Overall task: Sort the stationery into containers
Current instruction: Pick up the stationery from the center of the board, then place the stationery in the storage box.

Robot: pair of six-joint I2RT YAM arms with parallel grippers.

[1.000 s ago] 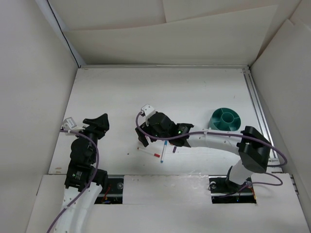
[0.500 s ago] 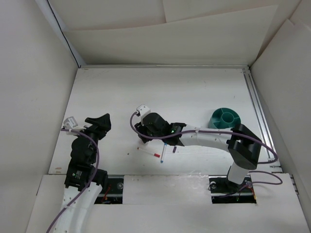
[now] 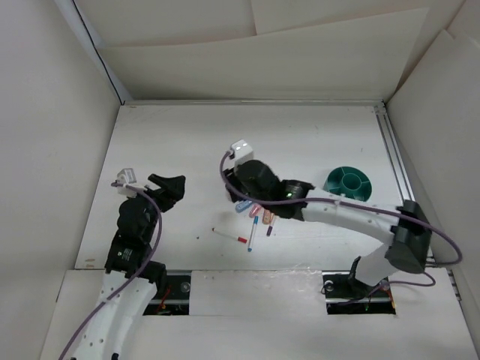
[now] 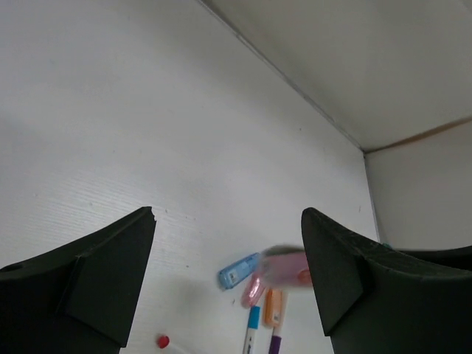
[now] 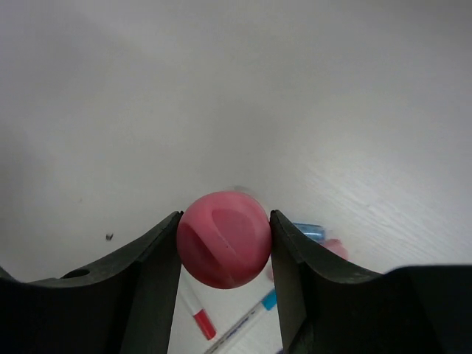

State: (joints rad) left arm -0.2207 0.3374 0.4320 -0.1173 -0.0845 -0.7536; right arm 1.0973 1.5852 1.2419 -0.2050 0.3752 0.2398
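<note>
My right gripper [image 3: 241, 196] is shut on the pink-capped glue stick [image 5: 223, 239] and holds it above the table; it shows blurred in the left wrist view [image 4: 284, 267]. Below it lie a blue marker [image 3: 241, 206], a pink marker [image 3: 255, 211] and an orange marker [image 3: 268, 217]. A white pen with a red tip [image 3: 230, 235] and one with a blue tip [image 3: 252, 234] lie nearer the front. The teal cup [image 3: 349, 182] stands far right. My left gripper [image 3: 171, 187] is open and empty, left of the pile.
White walls close in the table on the left, back and right. A metal rail [image 3: 394, 161] runs along the right edge beside the cup. A small dark speck [image 3: 198, 238] lies left of the pens.
My right gripper has risen off the pile with the glue stick and shifted slightly right and back, uncovering the markers. My left gripper has moved a little to the right.
</note>
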